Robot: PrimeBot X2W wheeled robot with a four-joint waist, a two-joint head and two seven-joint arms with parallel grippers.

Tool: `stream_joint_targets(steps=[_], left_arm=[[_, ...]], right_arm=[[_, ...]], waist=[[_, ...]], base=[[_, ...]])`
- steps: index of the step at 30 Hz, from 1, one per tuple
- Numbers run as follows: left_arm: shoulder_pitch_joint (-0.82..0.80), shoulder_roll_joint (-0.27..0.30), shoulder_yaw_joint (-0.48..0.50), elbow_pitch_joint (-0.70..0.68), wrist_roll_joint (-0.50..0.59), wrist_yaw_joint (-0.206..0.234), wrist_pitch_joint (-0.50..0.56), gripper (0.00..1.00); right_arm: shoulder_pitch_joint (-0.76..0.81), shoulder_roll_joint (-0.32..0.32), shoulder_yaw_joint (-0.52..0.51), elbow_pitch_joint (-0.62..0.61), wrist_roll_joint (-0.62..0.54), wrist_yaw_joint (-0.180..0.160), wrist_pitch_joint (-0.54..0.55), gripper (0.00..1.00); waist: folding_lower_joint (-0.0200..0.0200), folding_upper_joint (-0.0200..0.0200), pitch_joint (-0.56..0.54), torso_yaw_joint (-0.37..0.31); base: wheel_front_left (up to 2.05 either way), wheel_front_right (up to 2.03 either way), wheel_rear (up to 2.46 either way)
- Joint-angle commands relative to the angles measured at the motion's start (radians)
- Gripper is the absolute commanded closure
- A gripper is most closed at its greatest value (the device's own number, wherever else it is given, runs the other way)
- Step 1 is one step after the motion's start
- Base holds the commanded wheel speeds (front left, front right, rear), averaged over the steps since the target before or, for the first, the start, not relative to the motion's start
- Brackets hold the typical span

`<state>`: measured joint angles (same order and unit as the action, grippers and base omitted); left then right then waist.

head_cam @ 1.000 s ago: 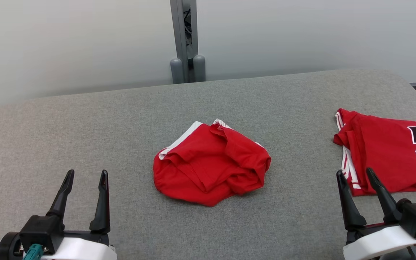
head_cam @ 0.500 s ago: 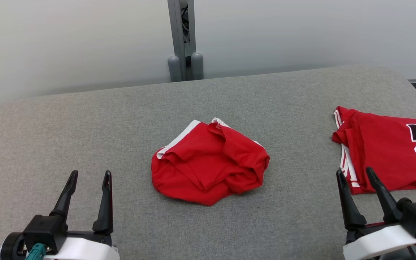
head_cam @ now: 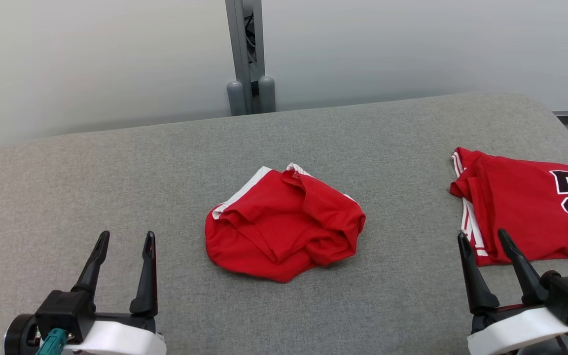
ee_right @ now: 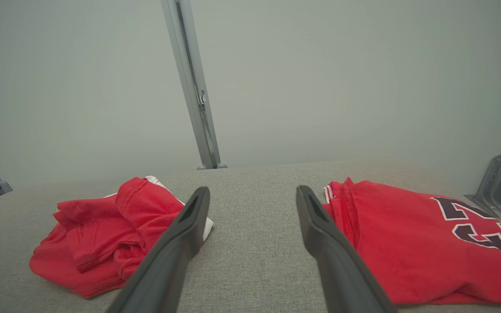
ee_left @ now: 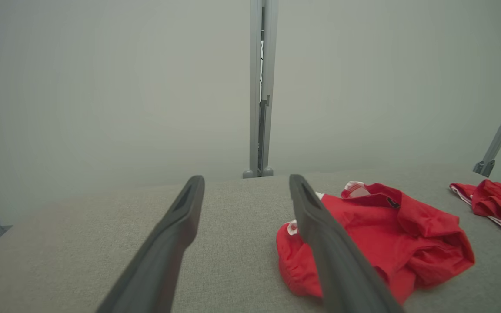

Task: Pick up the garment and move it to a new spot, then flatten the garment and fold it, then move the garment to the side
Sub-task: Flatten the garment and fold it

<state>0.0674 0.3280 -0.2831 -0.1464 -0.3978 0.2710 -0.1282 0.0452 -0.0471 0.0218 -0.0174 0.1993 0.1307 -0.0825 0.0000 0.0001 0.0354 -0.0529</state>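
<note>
**Item 1: garment** (head_cam: 284, 227), count one. Red cloth with white trim, bunched in a loose heap with folds turned over one another. It lies on the table, ahead of both claws and between them: beyond and to the right of the left claw, beyond and to the left of the right claw. Neither claw touches it. A white band shows along the side farthest from the claws.

**Item 2: left claw** (head_cam: 127, 235), count one. It has two long dark fingers set apart with nothing between them. In the left wrist view, its right-hand finger crosses in front of the garment's near edge.

**Item 3: right claw** (head_cam: 481, 234), count one. It has two long dark fingers, also set apart and empty. In the right wrist view, bare table lies between the fingers, with the garment off to the left.

**Item 4: jersey** (head_cam: 525, 212), count one. Red, with white striped edging and a black number outlined in white. It lies fairly flat, just ahead of the right claw and to its right, well apart from the garment.

**Item 5: table** (head_cam: 116, 172), count one. It has a grey woven cover and carries both red pieces.

**Item 6: post** (head_cam: 244, 49), count one. A grey upright past the table's far edge, set against a pale wall. Two rounded grey caps stand at its foot.
</note>
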Motion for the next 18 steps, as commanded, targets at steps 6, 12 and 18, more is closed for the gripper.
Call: stream_joint_targets(steps=[6, 12, 18], left_arm=[[-0.044, -0.004, -0.015, 0.001, 0.001, -0.007, -0.001, 0.00], [-0.087, -0.014, -0.043, 0.014, 0.006, -0.030, -0.010, 0.00], [-0.130, -0.052, -0.069, 0.072, -0.009, -0.056, -0.052, 0.00]], right_arm=[[-0.021, -0.005, -0.014, -0.009, 0.000, 0.000, 0.013, 0.00], [-0.137, -0.010, 0.103, 0.067, -0.061, 0.000, 0.089, 0.00], [-0.323, -0.073, 0.239, 0.231, -0.081, 0.000, 0.131, 0.00]], waist=[[0.0000, -0.0001, 0.006, 0.042], [0.0000, -0.0001, 0.067, 0.147], [0.0000, -0.0001, 0.140, 0.257]], base=[[0.00, 0.00, 0.00], [0.00, 0.00, 0.00], [0.00, 0.00, 0.00]])
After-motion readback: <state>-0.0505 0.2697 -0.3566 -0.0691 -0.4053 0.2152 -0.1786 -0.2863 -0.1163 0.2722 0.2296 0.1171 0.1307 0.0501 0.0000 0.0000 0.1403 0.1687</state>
